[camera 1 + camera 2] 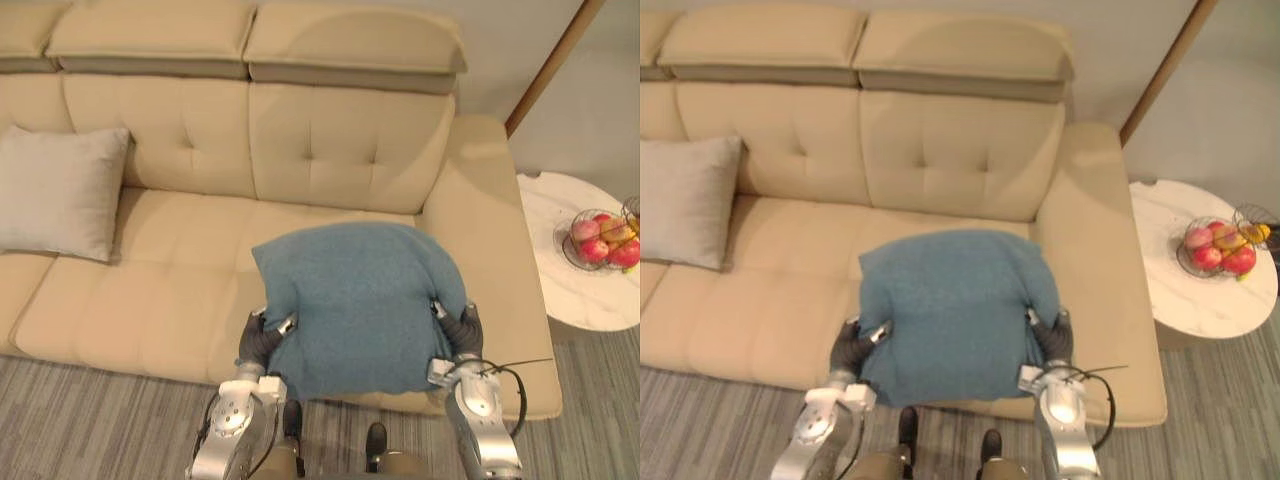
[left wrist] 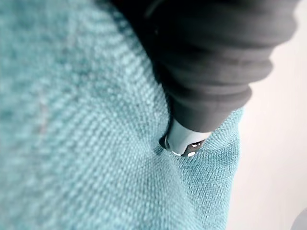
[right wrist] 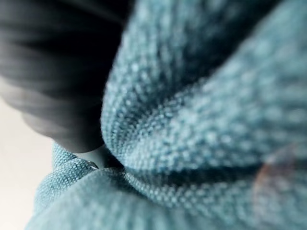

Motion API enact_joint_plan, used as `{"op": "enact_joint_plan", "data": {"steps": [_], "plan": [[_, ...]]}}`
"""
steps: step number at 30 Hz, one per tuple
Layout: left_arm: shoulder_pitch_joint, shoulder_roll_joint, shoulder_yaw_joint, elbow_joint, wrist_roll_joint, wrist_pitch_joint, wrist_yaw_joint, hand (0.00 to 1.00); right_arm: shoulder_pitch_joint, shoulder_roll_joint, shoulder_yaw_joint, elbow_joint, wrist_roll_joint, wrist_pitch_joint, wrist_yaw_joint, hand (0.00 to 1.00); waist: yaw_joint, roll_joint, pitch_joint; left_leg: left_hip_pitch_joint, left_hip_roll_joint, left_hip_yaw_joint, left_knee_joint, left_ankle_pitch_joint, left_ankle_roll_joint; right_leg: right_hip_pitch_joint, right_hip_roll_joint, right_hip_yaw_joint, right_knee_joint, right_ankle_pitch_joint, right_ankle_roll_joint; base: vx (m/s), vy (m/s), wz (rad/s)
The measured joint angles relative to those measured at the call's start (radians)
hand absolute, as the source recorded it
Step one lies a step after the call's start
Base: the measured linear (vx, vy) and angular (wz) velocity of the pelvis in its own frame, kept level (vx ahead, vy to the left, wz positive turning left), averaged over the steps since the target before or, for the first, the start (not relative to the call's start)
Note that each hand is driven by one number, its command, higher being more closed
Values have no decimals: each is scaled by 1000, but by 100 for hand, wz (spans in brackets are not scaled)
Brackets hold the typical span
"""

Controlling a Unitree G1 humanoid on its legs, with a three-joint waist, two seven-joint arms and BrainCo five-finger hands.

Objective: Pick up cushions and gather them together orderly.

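Nearby: grey cushion on sofa, left | fruit bowl on side table

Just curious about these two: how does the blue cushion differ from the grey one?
The blue cushion is held between the left hand and right hand over the sofa front; the grey cushion leans untouched on the backrest. The blue cushion is dark-toned, the grey cushion pale. Both are squarish fabric.
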Motion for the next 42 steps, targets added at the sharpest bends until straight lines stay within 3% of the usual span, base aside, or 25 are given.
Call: {"op": "enact_joint_plan", "data": {"steps": [6,7,9,11,13,15,16,17,22,26,29,35,38,42], "plan": [[-351,4,66,1,34,-11,133,100,-331,-16,-8,1,-14,0,-132,100,35,4,14,-174,-4,7,2,47,-1,-229,-19,2,118,-11,4,-87,22,1],[-465,28,68,28,41,-31,162,100,-439,-37,-18,21,-34,0,-162,100,38,7,25,-209,-4,3,1,59,0,-267,-23,-1,136,-11,4,-101,24,12],[-643,86,68,107,49,-53,205,100,-630,-82,-27,125,-58,-4,-207,100,38,10,65,-230,-6,-2,-3,77,1,-300,-26,-3,158,-10,4,-102,13,9],[-952,166,72,286,59,-68,244,100,-966,-162,-44,353,-86,-10,-245,100,35,31,117,-291,-6,-18,-24,122,2,-375,-26,-9,178,2,1,-127,1,9],[-1161,204,93,403,68,-69,269,100,-1186,-198,-58,483,-86,-10,-271,100,30,51,184,-332,-5,-38,-35,155,-4,-415,-26,-23,179,17,-1,-85,-4,11],[-1307,229,104,518,77,-70,282,100,-1317,-216,-58,576,-86,-11,-291,100,26,54,226,-369,-4,-52,-35,169,-11,-450,-26,-29,181,23,-1,-46,-13,9],[-1345,238,103,555,78,-70,282,0,-1351,-219,-58,603,-86,-11,-297,100,23,55,238,-381,-4,-58,-35,176,-13,-460,-26,-31,181,24,-1,-5,-18,5],[-1439,259,102,654,78,-67,282,0,-1435,-228,-57,676,-86,-9,-311,0,20,55,259,-417,-4,-64,-35,185,-25,-494,-26,-33,180,30,-3,7,-16,3],[-1623,293,103,897,76,-51,273,0,-1589,-232,-63,846,-84,3,-331,0,15,54,286,-536,-3,-63,-35,207,-42,-615,-26,-30,182,41,-8,25,-21,-4],[-1665,240,154,991,74,16,220,0,-1603,-227,-96,917,-9,35,-279,0,16,50,317,-606,1,-45,-34,207,-42,-693,-26,-24,193,42,-8,46,-31,-7],[-1662,175,252,987,55,23,215,0,-1586,-218,-116,895,72,46,-260,0,16,38,364,-613,7,-27,-33,207,-42,-701,-22,-23,194,42,-9,45,-57,-7],[-1467,51,396,841,56,-3,215,0,-1389,-109,-173,714,101,27,-261,0,23,34,364,-607,20,4,27,198,-51,-713,-15,12,282,42,-9,14,-83,0],[-1390,30,420,812,58,-2,213,0,-1286,-76,-176,658,111,21,-259,0,22,33,364,-598,31,7,53,186,-62,-713,-10,12,324,39,-10,-53,-122,-1],[-1321,23,437,771,58,3,207,0,-1188,-75,-176,558,108,21,-248,0,20,30,362,-570,32,26,57,150,-26,-710,-13,17,379,-15,-25,-83,-101,2]]}}
